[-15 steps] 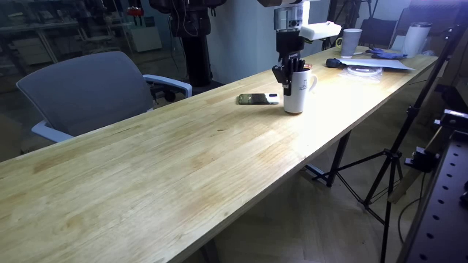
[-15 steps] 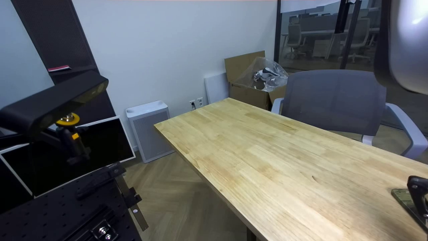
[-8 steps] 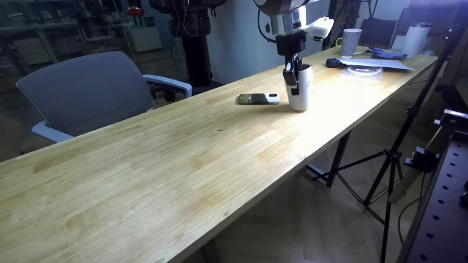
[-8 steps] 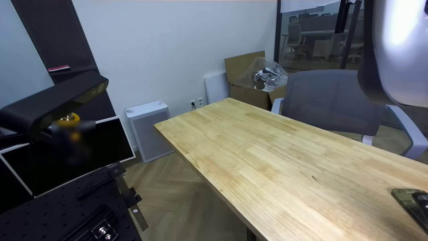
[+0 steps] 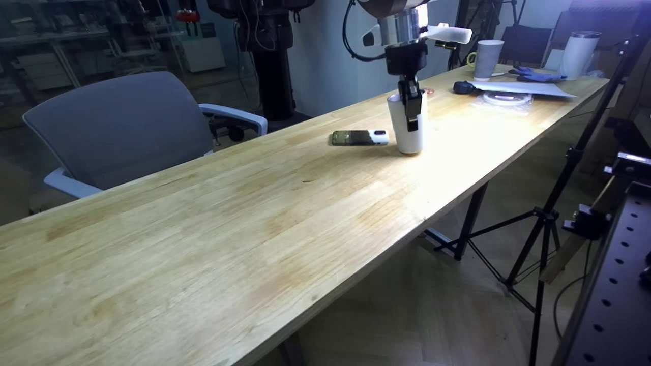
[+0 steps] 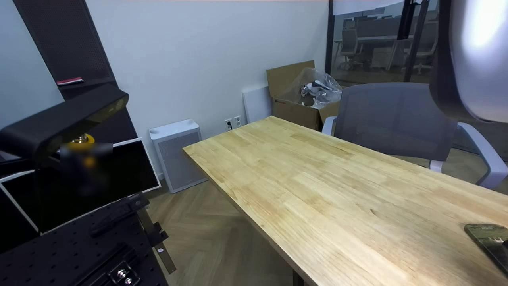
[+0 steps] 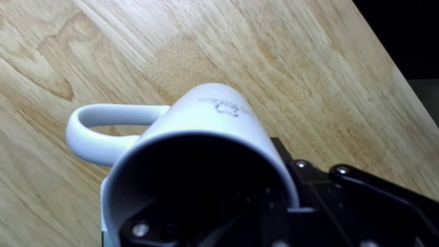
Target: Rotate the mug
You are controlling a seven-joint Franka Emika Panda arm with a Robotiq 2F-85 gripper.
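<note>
The pincer (image 5: 411, 113) pinches one side of the white mug (image 5: 399, 122); only the wrist view shows its handle (image 7: 99, 148).

The mug (image 7: 202, 120) is coloured white, marked with dark print (image 7: 226, 107) at one o'clock in the wrist view; the claw (image 5: 412, 113) is finished black, the surface (image 5: 244, 229) patterned with tan grain.

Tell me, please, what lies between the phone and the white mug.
In an exterior view, only a narrow strip of wooden tabletop shows between the phone and the white mug; no other object is visible in that gap.
</note>
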